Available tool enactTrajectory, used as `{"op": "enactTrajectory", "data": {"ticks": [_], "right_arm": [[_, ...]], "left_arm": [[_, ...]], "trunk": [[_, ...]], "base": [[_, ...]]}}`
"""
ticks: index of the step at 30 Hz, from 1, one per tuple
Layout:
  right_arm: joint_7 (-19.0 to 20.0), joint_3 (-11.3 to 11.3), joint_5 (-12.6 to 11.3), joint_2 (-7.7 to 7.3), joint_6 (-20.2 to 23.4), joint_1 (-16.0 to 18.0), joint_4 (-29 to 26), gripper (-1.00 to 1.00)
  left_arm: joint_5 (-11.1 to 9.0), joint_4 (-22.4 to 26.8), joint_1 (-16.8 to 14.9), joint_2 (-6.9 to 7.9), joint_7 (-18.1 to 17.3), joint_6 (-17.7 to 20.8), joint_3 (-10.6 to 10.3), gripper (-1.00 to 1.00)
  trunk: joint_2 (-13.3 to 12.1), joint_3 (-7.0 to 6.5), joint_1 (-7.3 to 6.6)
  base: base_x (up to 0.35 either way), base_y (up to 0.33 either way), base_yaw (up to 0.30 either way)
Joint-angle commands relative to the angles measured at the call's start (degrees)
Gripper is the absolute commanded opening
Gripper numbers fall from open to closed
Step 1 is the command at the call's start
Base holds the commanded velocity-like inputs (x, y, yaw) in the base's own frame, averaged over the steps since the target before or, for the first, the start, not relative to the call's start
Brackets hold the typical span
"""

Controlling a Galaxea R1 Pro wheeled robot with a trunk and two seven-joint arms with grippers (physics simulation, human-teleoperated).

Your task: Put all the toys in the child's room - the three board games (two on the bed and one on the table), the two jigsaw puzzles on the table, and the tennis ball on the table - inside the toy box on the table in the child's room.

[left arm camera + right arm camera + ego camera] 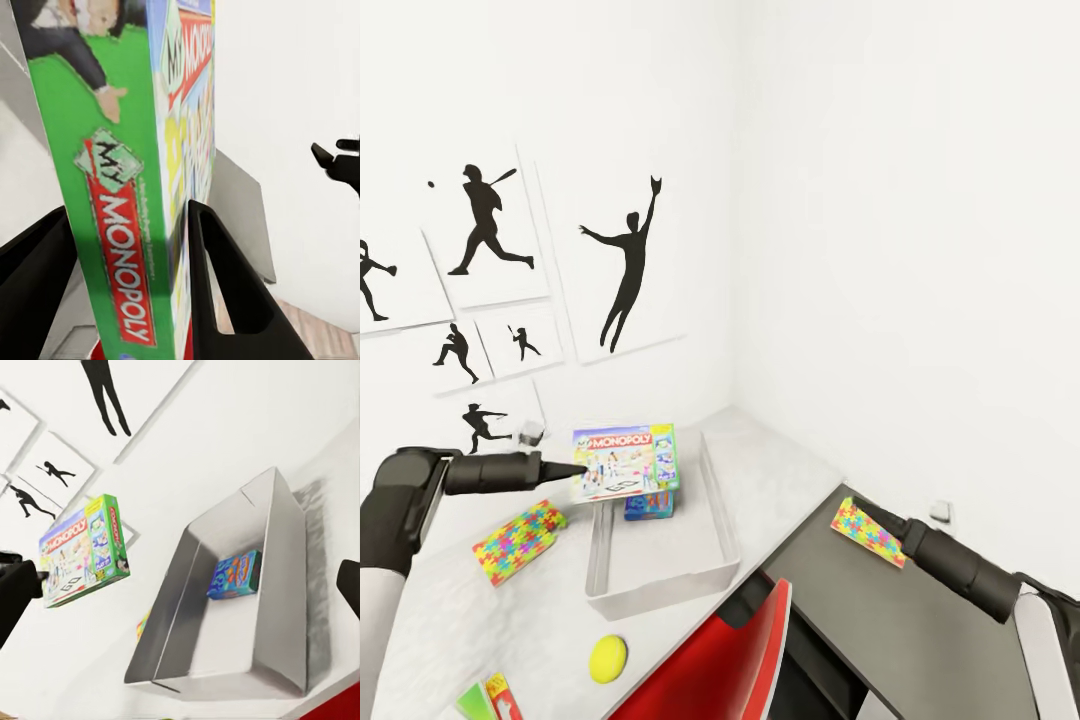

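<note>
My left gripper [572, 470] is shut on the edge of the pale green-edged Monopoly game box [626, 461], holding it upright above the far end of the grey toy box [715, 520]. In the left wrist view the box [120, 225] stands between both fingers [225, 292]. A blue game box [649, 505] lies inside the bin [289, 585]. One jigsaw puzzle [520, 541] lies on the table [780, 470] left of the bin. The tennis ball [607, 658] and the SKIP-BO box [490, 700] sit near the front edge. My right gripper [870, 512] reaches over the second puzzle [865, 535]; its grip is unclear.
A red chair [710, 655] stands against the table's front edge below the bin. The lower dark grey side cabinet [880, 620] lies to the right, under my right arm. White walls with black sports silhouettes [630, 260] close in the corner behind the table.
</note>
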State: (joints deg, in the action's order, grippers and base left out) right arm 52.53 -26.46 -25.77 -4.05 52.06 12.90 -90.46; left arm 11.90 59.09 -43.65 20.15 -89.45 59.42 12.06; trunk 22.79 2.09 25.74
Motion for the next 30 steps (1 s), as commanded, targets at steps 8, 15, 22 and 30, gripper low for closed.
{"op": "enactTrajectory", "data": {"ticks": [8, 15, 22, 30], "right_arm": [[7.41, -1.77, 0.43, -0.06, -5.14, -6.09, -0.1, 1.0], [8.82, -4.91, 0.39, -0.08, -5.01, -6.62, -0.15, 1.0], [10.07, -6.48, 0.45, -0.13, -4.91, -6.65, -0.16, 1.0], [10.23, -6.92, 0.46, -0.69, -4.87, -6.66, -0.1, 1.0]], "left_arm": [[4.11, -3.61, -1.47, -2.77, 0.21, 0.58, 0.02, -1.0], [9.16, -8.24, -3.71, -5.29, 1.55, 0.58, 0.06, -1.0], [15.0, -11.21, -5.46, -7.41, 1.87, 0.58, 0.16, -1.0], [17.55, -12.1, -6.14, -8.9, 1.91, 0.58, 0.21, -1.0]], "trunk": [[0.13, 0.13, 0.04], [0.13, 0.2, 0.04], [0.13, 0.55, 0.04], [0.13, 1.14, 0.04]], "base": [[0.0, 0.0, 0.0], [0.0, 0.0, 0.0], [0.0, 0.0, 0.0], [0.0, 0.0, 0.0]]}}
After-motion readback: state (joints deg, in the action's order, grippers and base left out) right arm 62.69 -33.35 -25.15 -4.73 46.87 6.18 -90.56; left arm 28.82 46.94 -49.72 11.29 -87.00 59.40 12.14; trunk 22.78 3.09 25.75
